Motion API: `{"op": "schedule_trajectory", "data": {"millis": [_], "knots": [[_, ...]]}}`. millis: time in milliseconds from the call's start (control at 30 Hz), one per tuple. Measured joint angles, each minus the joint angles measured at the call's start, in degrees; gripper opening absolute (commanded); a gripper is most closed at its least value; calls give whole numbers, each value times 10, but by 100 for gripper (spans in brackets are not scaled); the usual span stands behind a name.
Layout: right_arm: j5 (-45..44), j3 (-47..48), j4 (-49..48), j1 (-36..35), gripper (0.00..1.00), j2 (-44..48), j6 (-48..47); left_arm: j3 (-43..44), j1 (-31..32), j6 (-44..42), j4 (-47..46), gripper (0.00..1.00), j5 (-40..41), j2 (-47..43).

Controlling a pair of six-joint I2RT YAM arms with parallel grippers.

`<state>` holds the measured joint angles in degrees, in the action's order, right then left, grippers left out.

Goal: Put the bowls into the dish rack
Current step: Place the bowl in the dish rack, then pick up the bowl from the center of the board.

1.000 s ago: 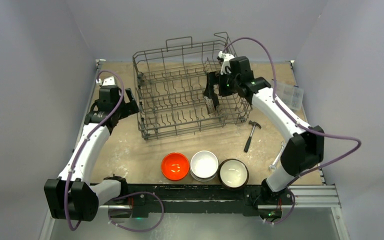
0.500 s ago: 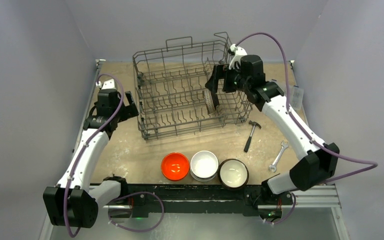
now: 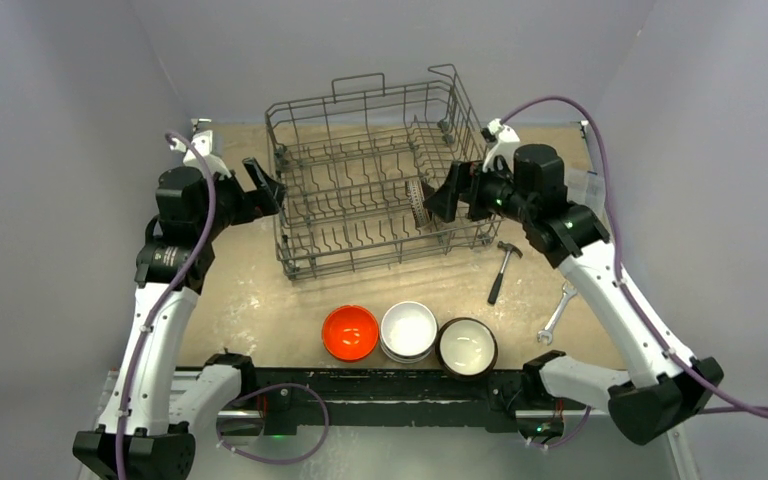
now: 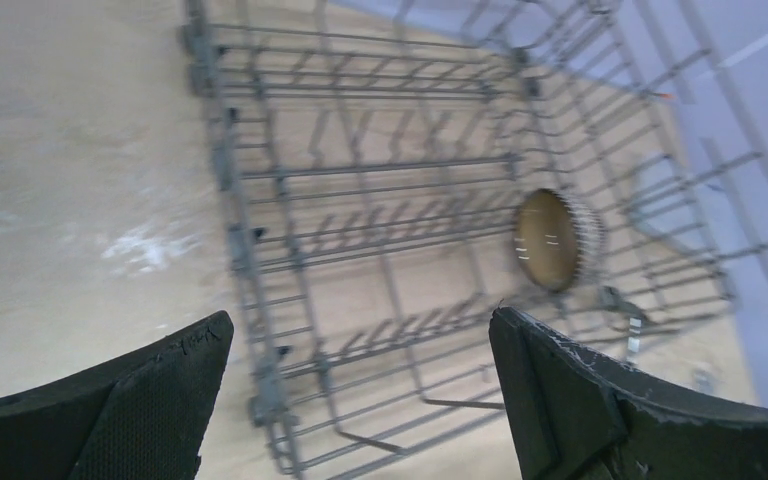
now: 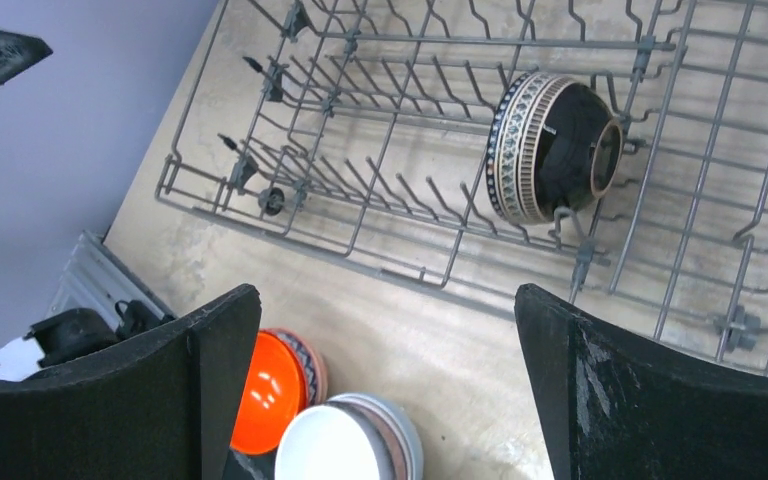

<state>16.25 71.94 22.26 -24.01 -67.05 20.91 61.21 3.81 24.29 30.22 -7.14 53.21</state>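
1. The dish rack (image 3: pixel 370 180), a dark-grey wire basket with upright tines, sits on a sandy, scuffed surface (image 3: pixel 250 300).
2. One bowl is loaded. This patterned bowl (image 5: pixel 550 147), dark ceramic with a cream ribbed band, stands on edge between tines near the rack's right wall, with its mouth facing the rack's left wall.
3. Three more wait in a row in front of the rack, mouths up: a glossy orange bowl (image 3: pixel 350 332), a white bowl (image 3: pixel 408 330) topping a stack, and a dark bowl (image 3: pixel 468 347) with a cream inside.
4. Your left claw (image 4: pixel 360 330) hovers at the rack's left wall, fingers wide apart, empty.
5. Your right claw (image 5: pixel 388 300) hovers at the rack's right wall, beside the racked bowl, fingers wide apart, empty.
6. The next pick likely lies in front of the rack. The dark bowl sits on the right arm's side and the orange bowl on the left arm's.
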Motion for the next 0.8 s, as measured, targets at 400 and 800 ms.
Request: {"op": "schedule_trajectory", "data": {"millis": [400,800], "knots": [[30,-78,26,0,99,84,23,-4,155,125,-86,99,-151,40],[113,-96,-50,11,99,-44,47,-23,499,129,-147,93,-69,112]]}}
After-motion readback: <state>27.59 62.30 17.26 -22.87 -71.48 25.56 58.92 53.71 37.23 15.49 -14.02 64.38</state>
